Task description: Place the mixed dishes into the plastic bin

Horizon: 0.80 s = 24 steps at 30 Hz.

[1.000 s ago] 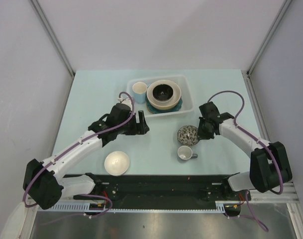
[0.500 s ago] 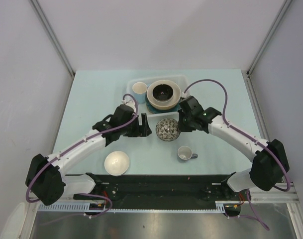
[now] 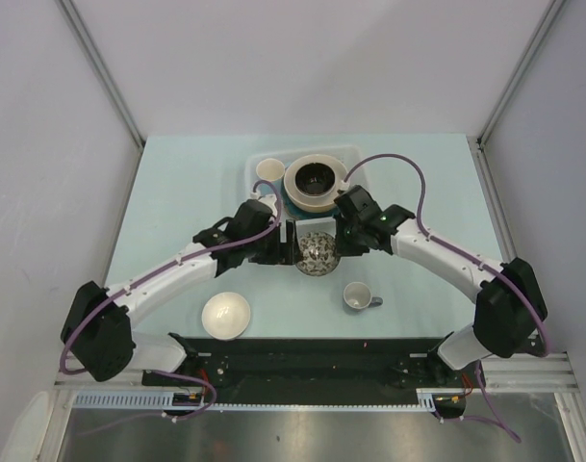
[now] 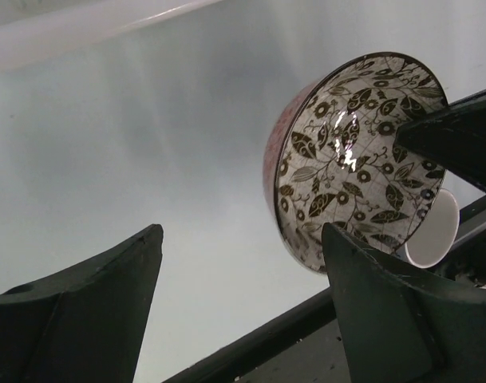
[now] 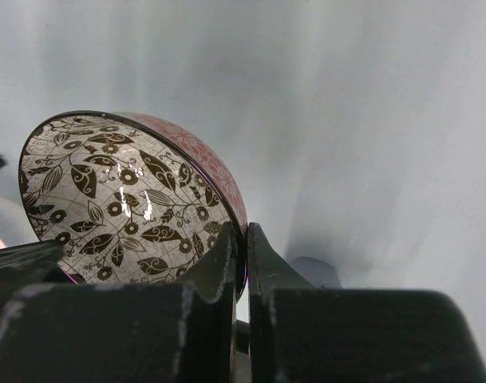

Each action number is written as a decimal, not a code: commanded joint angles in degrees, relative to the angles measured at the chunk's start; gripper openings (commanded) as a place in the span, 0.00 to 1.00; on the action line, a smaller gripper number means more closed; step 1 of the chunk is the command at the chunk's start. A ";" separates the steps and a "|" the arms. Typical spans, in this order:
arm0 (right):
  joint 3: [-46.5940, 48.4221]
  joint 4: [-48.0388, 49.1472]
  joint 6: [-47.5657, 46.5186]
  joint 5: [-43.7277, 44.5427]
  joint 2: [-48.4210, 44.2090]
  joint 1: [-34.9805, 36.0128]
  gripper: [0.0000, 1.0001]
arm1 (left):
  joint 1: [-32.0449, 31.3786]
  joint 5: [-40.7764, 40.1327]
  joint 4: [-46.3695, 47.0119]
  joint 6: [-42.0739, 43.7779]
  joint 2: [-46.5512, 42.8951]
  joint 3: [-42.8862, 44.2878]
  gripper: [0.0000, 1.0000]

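the right claw point(image 5: 243, 239) pinched the patterned bowl point(image 5: 131, 199) by its rim, tilted; the left claw point(image 4: 241, 239) stood spread beside it.

- I am finding no readable text, label, brand, number or sign in any of the three views.
- I am seeing only a leaf-and-flower print inside the patterned bowl point(image 4: 350, 159), with no lettering in it.

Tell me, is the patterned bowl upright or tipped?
Tipped. The patterned bowl is pinched at its rim by the right gripper, and its inside faces the camera in both wrist views.
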 commanded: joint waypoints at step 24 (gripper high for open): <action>20.01 -0.95 -4.30 2.13 4.78 -0.34 0.00 | -1.36 -18.50 -3.12 2.27 -9.47 12.59 0.84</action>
